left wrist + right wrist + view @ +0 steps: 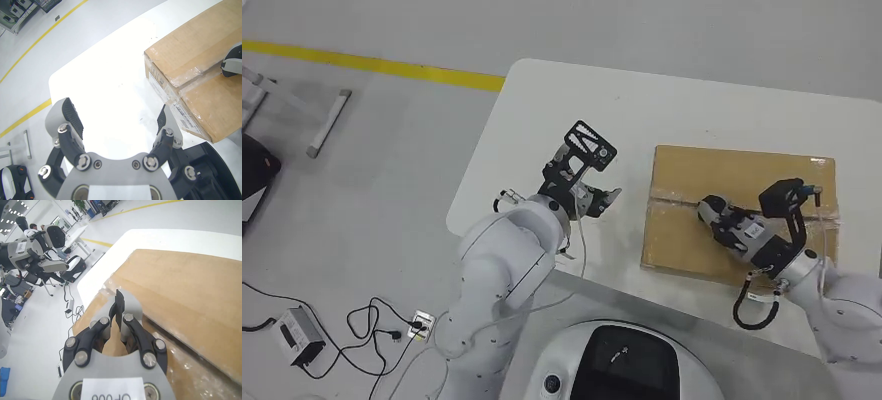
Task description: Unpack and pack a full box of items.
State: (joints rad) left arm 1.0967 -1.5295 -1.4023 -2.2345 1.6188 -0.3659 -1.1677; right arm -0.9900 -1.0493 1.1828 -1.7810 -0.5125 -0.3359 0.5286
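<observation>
A closed brown cardboard box [742,180] lies on the right half of the white table [542,110]. Crinkled clear tape [189,357] runs along its centre seam, where a dark gap shows beside one flap. My right gripper [708,210] rests on top of the box at the seam, toward the end that faces the left arm, its fingers shut together [118,302]; its tip also shows over the box [231,62]. My left gripper [600,172] hangs wide open above bare table beside the box's labelled end [116,109], holding nothing, apart from the box [198,47].
The table's rounded edge [51,83] lies close to the left gripper. Beyond it, the floor carries a yellow line [372,63], cables [372,325] and a metal frame [327,120]. Bare tabletop stretches between the left gripper and the box.
</observation>
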